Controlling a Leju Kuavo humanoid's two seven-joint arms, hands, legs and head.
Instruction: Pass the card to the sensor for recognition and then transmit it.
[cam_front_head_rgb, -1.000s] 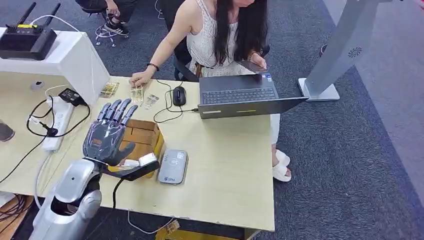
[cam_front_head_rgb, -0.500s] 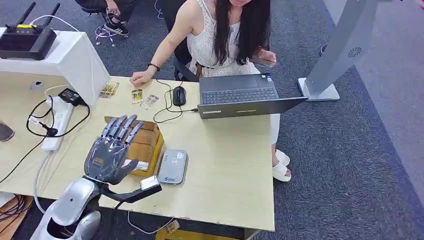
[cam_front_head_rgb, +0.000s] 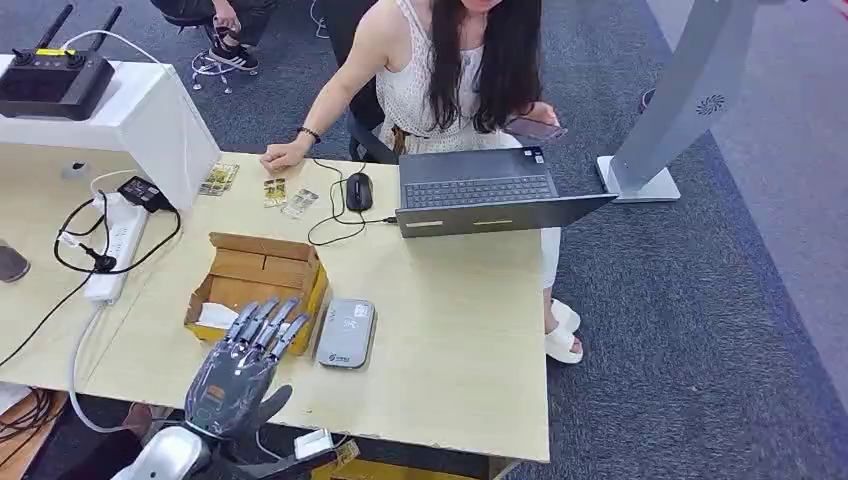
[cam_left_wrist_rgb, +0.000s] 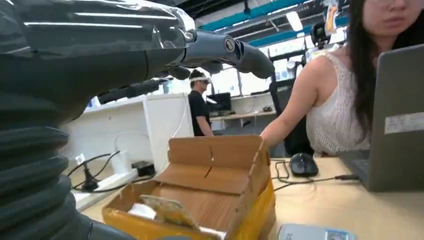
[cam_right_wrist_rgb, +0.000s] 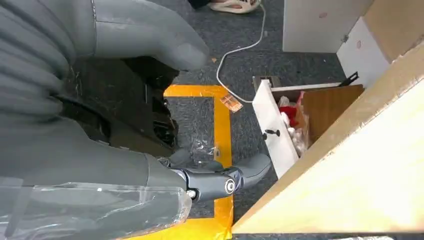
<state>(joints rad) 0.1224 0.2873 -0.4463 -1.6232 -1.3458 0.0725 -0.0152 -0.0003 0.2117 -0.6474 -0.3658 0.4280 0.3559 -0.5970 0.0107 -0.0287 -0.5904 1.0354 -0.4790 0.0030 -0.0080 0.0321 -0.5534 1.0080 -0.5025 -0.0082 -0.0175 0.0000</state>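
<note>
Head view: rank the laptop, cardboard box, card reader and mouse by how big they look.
1. laptop
2. cardboard box
3. card reader
4. mouse

The mouse lies farther from the camera, but the gaps are clear.

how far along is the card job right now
Some cards look passed on already; another lies in the cardboard box, and the grey sensor beside it has nothing on it. In hand: nothing; the left hand hovers with fingers spread at the box's near edge, and the right hand hangs beside the table. Left: pick a card, present it to the sensor, pass it on.
</note>
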